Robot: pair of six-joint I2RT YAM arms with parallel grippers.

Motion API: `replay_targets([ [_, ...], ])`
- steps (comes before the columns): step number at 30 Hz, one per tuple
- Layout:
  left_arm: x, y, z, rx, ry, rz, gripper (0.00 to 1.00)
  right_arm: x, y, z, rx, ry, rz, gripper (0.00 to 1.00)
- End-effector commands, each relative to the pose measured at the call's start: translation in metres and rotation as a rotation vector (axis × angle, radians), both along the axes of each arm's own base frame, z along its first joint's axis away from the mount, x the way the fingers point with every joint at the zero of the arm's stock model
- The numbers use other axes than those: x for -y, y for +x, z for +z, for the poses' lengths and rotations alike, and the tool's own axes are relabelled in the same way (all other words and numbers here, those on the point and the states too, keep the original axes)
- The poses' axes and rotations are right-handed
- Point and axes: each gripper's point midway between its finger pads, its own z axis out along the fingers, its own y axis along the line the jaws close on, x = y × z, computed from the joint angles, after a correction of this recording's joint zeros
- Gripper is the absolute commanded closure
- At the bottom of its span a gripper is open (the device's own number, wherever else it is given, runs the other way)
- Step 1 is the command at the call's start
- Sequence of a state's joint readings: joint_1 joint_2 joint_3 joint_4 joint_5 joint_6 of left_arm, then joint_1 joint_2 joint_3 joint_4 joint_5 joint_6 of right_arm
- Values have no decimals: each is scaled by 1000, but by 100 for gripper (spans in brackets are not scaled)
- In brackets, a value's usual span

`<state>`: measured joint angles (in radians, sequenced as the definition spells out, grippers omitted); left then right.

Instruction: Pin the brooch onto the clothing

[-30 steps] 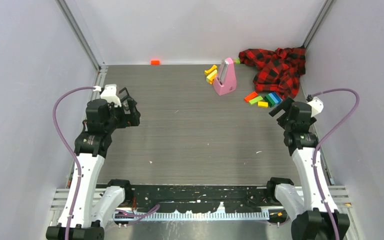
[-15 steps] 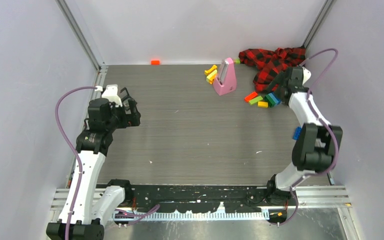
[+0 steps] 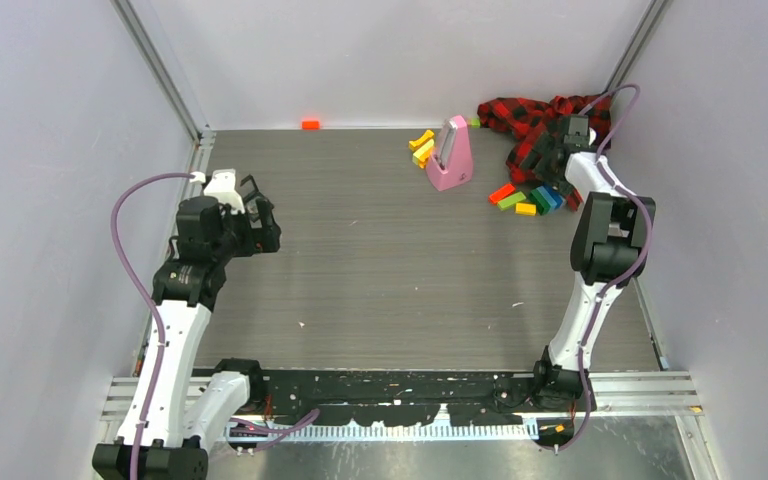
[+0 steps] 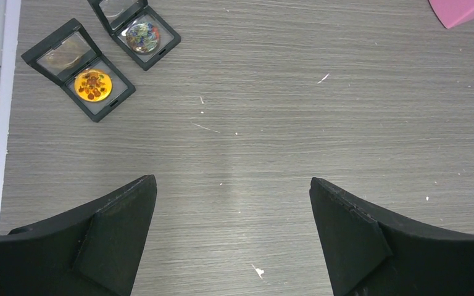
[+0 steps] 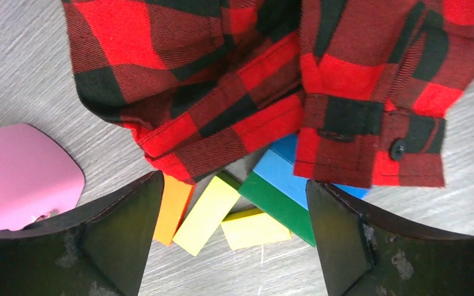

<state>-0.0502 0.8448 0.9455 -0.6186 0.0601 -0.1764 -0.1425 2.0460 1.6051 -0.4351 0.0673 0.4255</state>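
Left gripper (image 4: 231, 185): spread wide, nothing held | right gripper (image 5: 234, 184): spread wide, nothing held, positioned above flannel shirt (image 5: 222, 92) | blue block (image 5: 274, 172): partly covered by the shirt | orange brooch (image 4: 92, 85): markings not legible

Far right corner: shirt (image 3: 545, 125). The blocks (image 5: 213, 213) touch its near edge, one partly under it, and my right gripper (image 5: 233, 185) hangs over them. The stand (image 3: 449, 155) is just left of those, with more blocks (image 3: 422, 148) at its far-left side. Two cases (image 4: 77, 77) lie side by side ahead-left of my left gripper (image 4: 231, 185), near the table's (image 4: 284, 123) left edge.
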Motion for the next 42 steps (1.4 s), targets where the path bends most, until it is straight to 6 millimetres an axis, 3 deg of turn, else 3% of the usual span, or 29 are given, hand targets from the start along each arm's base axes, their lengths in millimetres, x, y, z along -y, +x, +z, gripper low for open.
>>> replay_targets([
  [1,-5,5,5,24,16,20,2,-14,22,15,65,50,11,11],
  [4,-6,6,4,18,20,22,2,-18,29,7,69,80,-3,20],
  [14,-10,8,-1,-2,37,38,2,-22,55,-8,93,123,-43,36],
  [16,-10,8,-1,-4,39,38,2,-21,63,-6,105,118,-39,49],
  [19,-10,8,0,-1,45,33,2,-19,77,14,147,106,-27,85],
  [20,-10,8,1,5,46,31,2,-18,81,26,173,99,-20,91],
  [21,-10,7,2,13,46,28,2,-17,83,41,199,91,-14,97],
  [24,-5,7,4,33,43,-4,2,-14,87,98,304,58,-10,99],
  [28,6,6,10,68,27,-74,2,-13,74,211,506,12,5,99],
  [30,16,6,13,87,3,-126,2,-16,57,271,613,1,17,99],
  [31,22,7,16,96,-13,-157,2,-19,42,307,681,-1,28,99],
  [32,31,7,19,107,-36,-206,2,-21,34,331,731,-6,33,99],
  [34,49,5,29,131,-88,-297,2,-32,-6,404,879,-10,70,99],
  [35,57,4,35,145,-117,-337,2,-36,-18,422,917,-8,90,99],
  [36,65,2,43,164,-145,-378,2,-41,-42,456,993,-19,101,99],
  [38,83,-6,61,213,-195,-478,2,-47,-78,501,1096,-30,121,99],
  [42,109,-21,89,283,-232,-613,2,-63,-147,566,1253,-33,171,99],
])
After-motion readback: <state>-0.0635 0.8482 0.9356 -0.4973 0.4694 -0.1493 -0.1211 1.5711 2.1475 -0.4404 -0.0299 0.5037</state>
